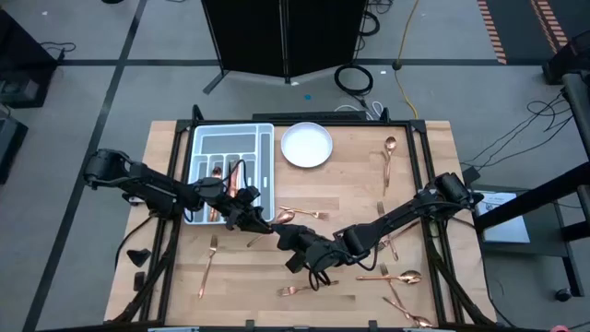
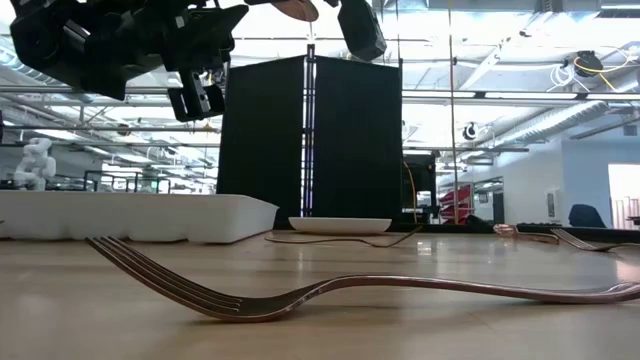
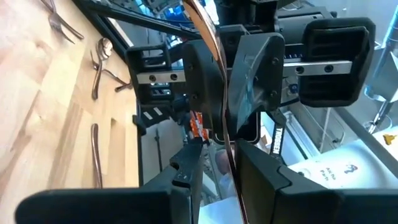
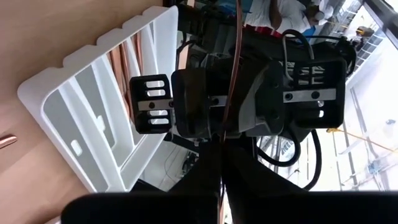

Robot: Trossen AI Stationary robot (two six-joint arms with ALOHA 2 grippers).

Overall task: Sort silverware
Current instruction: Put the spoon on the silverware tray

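Fork (image 2: 330,292) lies loose at table front | left gripper (image 1: 251,219) closes around one piece clamped by shut right gripper (image 1: 288,237) at frame centre | tray (image 1: 267,148) upper left holds few | most silverware (image 1: 392,277) unsorted.

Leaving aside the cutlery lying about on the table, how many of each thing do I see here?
Tray: 1
Plate: 1
Grippers: 2, left gripper and right gripper
Copper piece gripped by the right one: 1
Total: 5
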